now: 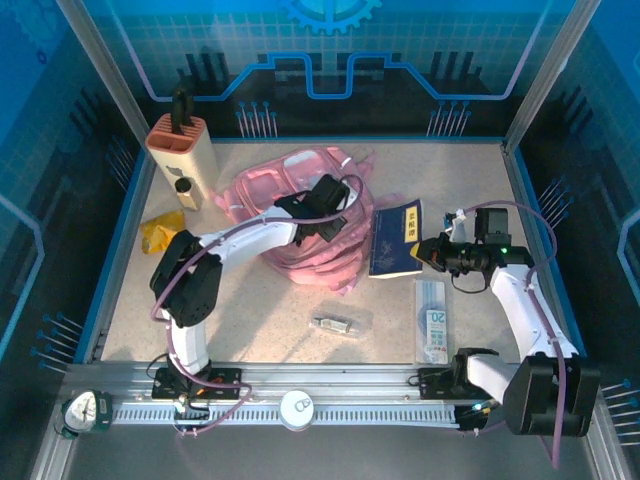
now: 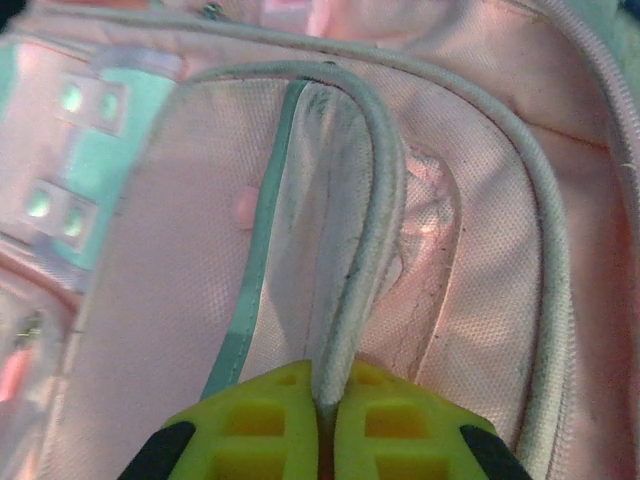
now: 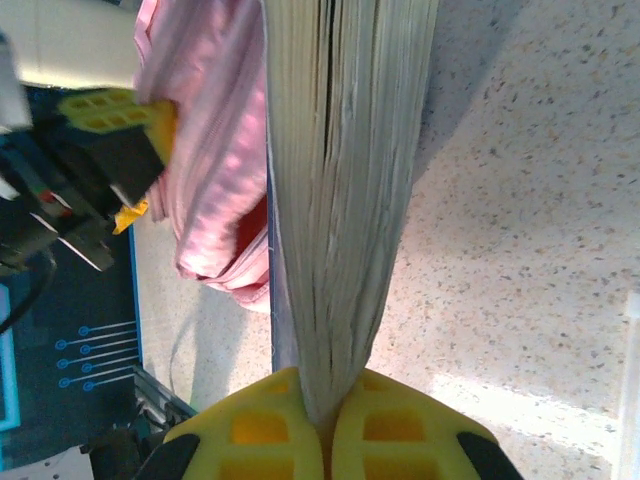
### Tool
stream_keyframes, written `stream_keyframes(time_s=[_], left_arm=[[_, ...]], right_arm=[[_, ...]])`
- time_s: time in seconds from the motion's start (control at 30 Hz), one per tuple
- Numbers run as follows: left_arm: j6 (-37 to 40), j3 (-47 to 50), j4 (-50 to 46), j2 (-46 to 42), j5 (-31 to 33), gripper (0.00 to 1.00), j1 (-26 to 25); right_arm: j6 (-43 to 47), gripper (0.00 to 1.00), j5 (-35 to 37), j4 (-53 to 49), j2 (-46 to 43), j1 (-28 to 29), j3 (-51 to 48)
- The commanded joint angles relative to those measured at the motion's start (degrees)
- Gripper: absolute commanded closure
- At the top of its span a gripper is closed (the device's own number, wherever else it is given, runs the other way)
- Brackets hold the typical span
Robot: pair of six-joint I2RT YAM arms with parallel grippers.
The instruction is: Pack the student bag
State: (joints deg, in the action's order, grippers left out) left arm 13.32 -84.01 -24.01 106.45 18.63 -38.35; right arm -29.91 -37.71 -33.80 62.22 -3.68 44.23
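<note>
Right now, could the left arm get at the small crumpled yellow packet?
Probably not at once: the left gripper is shut on a piped edge of the soft pink fabric backpack. The yellow packet lies uncovered on the table beside that arm, so letting go should free the way.

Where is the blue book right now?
In the top view, the blue book is right of center, just beside the student bag. The right gripper is pinching its edge.
</note>
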Motion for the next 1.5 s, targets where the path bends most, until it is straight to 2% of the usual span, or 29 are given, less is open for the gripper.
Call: stream_keyframes(time_s=[0.0,0.13,0.27,0.4,0.63,0.77,0.9,1.0,1.2,1.33,1.47], left_arm=[[3.4,-4.4,-0.4,-5.0,2.0,1.0,2.7],[4.6,-6.3,-0.6,-7.0,1.8,1.0,4.5],[5.4,-7.9,-0.7,-9.1,0.7,1.0,5.8],[5.0,-8.1,-0.2,-10.6,-0.6,1.0,6.5],[3.1,-8.6,0.0,-11.5,-1.8,1.0,6.7],[2.1,-8.5,0.8,-11.8,-2.3,1.0,6.6],[1.7,-8.5,0.8,-11.8,-1.9,1.0,6.8],[1.1,-8.3,0.6,-12.0,-2.1,1.0,7.1],[-0.8,-6.9,1.3,-12.7,-2.8,1.0,7.1],[-1.7,-6.0,2.3,-13.2,-3.8,1.0,7.1],[-2.1,-6.4,1.9,-12.9,-4.4,1.0,7.1]], right_arm=[[-3.9,1.0,-3.7,4.9,0.8,2.8,0.2],[-7.9,1.0,-2.8,9.1,4.2,6.9,1.1],[-14.2,1.0,-2.2,18.5,8.0,12.4,0.9],[-17.9,1.0,-0.6,26.5,16.2,19.1,4.6],[-21.1,0.99,4.0,38.8,30.7,26.2,13.5],[-19.3,0.96,6.7,38.8,40.9,26.7,20.9],[-15.9,0.74,10.5,36.3,45.8,26.8,25.2],[-13.4,0.58,11.3,33.2,44.7,27.4,24.7],[-6.1,0.45,21.4,23.5,37.2,30.3,19.4],[-3.7,0.45,24.5,19.8,37.9,32.8,18.2],[-5.1,0.63,23.7,23.7,39.5,34.0,16.9]])
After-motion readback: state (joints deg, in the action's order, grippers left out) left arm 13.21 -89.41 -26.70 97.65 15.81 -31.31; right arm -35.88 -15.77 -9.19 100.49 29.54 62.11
